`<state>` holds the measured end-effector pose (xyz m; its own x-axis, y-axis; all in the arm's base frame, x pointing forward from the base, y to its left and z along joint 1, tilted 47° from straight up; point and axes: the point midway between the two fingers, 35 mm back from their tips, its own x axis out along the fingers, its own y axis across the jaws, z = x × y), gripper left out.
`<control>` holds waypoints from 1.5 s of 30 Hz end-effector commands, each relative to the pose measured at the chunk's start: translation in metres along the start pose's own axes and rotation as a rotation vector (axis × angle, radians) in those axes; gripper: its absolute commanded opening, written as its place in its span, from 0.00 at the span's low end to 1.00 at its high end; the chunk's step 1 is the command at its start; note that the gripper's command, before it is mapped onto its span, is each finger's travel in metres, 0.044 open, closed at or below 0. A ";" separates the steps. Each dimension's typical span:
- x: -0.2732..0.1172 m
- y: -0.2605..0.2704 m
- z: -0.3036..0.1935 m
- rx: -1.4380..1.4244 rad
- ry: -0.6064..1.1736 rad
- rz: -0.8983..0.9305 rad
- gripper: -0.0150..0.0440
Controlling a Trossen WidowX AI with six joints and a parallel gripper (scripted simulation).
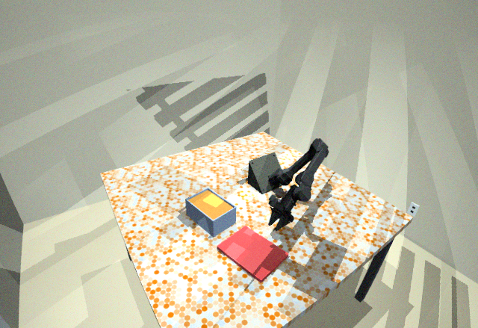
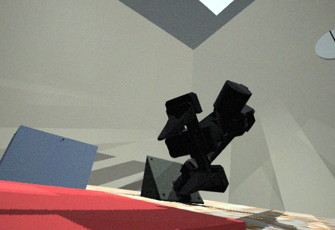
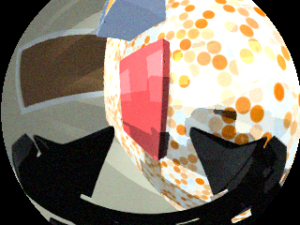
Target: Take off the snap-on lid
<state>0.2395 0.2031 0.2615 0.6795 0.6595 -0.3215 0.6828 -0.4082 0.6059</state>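
The red lid [image 1: 246, 249] [image 2: 89, 201] [image 3: 142, 89] lies flat on the table, its smooth broad face up; its underside is hidden. The blue-grey storage box [image 1: 223, 220] [image 2: 51, 160] [image 3: 142, 18] stands upright and uncovered beside the lid, apart from it. Its orange inside shows in the top view. Small green spots show near its rim in the exterior view. My black gripper [image 1: 273, 226] [image 2: 183, 154] [image 3: 152, 128] is wide open and empty. It is above the table near the lid's arm-side edge, clear of the lid.
A dark grey wedge-shaped block [image 1: 266, 173] [image 2: 162, 176] stands on the orange-spotted table [image 1: 154, 185] beside the arm's base, behind the gripper and box. The table's near edge is beyond the lid in the top view. Shadows fall across the lid and table.
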 end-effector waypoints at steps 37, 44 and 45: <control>-0.061 0.017 0.000 0.003 -0.011 -0.004 1.00; -0.073 0.024 0.000 0.002 -0.012 -0.004 1.00; -0.075 0.025 0.000 0.002 -0.013 -0.005 1.00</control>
<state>0.2084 0.1490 0.2932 0.6786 0.6503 -0.3414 0.6911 -0.4079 0.5967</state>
